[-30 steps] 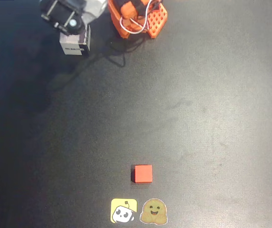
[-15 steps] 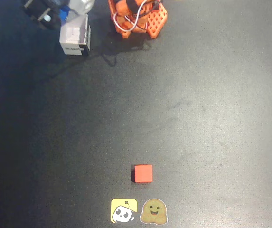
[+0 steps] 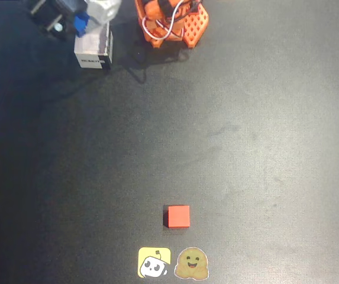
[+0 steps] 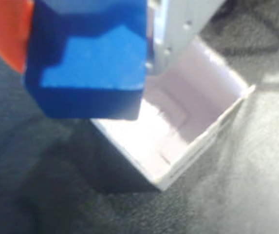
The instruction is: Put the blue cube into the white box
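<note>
End effector [image 3: 77, 23], clamped on blue cube [image 4: 88, 63], has shifted beside white box [image 4: 197, 122] opening; drop nr, not yet aligned.

I count one blue cube [image 4: 88, 58], one red cube [image 3: 178, 216], one white box [image 3: 93, 48], and two stickers [image 3: 154, 262] [image 3: 191, 263].

Open mouth of the white box [image 4: 188, 122] unobstructed, interior bare. Blue cube [image 4: 88, 63] overhanging its left rim in the wrist view. Red cube [image 3: 178, 216] and two stickers [image 3: 173, 262] close together, across bare table [image 3: 246, 136].
</note>
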